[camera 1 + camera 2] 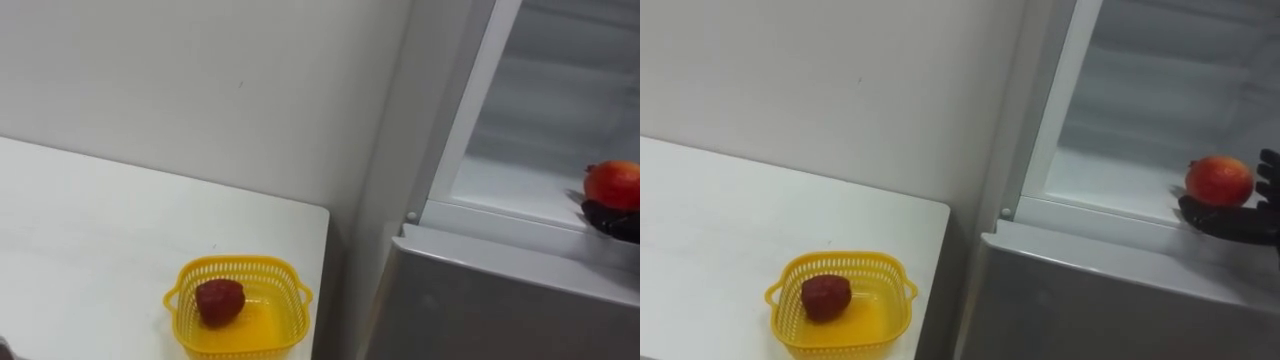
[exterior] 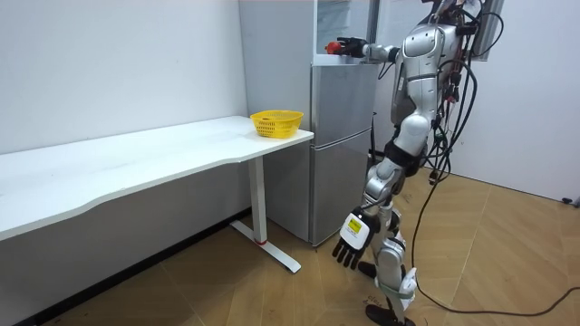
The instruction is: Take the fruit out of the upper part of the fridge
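Note:
A round red-orange fruit (image 1: 1219, 180) sits at the front of the open upper fridge compartment (image 1: 1110, 180). My right hand (image 1: 1230, 222) reaches in from the right, its dark fingers curled under and beside the fruit. In the room view I stand facing the fridge (image 2: 340, 136) with that arm stretched out at shoulder height, the hand (image 2: 352, 45) at the compartment's edge. My left hand (image 2: 349, 243) hangs by my leg with relaxed fingers. A yellow basket (image 1: 840, 260) on the white table's corner holds a dark red fruit (image 1: 826, 296).
The white table (image 1: 90, 230) runs along the wall to the left of the fridge, with a narrow gap between them. The grey lower fridge door (image 1: 500, 300) is closed below the open compartment. Wooden floor lies around me.

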Controlling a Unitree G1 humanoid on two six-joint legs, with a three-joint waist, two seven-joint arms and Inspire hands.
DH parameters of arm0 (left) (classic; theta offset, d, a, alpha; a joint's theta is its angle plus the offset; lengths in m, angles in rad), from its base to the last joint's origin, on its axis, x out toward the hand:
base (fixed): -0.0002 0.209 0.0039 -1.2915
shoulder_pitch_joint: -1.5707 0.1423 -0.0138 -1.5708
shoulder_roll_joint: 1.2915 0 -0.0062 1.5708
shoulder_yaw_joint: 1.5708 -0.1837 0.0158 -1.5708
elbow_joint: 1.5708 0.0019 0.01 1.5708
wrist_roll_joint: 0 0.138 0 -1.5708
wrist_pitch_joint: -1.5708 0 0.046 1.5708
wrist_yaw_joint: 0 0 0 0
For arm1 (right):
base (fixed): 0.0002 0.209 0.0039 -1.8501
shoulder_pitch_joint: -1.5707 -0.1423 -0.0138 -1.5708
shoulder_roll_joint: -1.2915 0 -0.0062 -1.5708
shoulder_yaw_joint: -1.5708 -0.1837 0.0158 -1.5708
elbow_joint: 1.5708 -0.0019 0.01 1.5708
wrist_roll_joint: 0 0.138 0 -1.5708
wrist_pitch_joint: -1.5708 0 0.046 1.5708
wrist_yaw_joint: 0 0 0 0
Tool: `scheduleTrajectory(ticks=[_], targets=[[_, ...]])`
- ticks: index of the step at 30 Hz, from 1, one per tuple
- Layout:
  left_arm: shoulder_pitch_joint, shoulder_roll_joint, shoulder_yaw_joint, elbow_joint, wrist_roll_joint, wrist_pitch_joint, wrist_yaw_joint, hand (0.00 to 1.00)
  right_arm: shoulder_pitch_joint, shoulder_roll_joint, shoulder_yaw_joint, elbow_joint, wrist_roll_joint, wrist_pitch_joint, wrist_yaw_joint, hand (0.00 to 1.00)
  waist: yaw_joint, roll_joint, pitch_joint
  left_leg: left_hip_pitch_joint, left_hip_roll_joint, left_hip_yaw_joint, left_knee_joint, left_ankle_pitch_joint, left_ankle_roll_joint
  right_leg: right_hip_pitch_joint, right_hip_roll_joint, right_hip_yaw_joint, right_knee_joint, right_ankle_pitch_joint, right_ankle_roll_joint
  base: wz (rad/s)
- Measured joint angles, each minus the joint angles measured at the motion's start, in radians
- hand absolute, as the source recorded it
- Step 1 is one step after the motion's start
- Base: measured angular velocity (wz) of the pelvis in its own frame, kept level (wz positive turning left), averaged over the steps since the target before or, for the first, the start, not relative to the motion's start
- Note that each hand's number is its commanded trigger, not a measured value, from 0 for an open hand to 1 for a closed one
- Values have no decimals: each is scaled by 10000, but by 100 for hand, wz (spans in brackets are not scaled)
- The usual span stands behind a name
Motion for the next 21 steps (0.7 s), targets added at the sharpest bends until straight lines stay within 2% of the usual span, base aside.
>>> scheduleTrajectory(ticks=[14,21], targets=[[-6,-1,-128,17,-38,28,11,0,-5,0,79,-32,35,-69,169,0,-25,8,-6,22,16,-4,-3,0,-1,-7,38,60,4,0,-4,0],[-53,15,-604,230,-43,27,17,0,-217,-9,641,-56,84,-84,127,0,-31,-25,12,87,15,-13,1,0,-2,-18,58,200,27,13,-24,-6]])
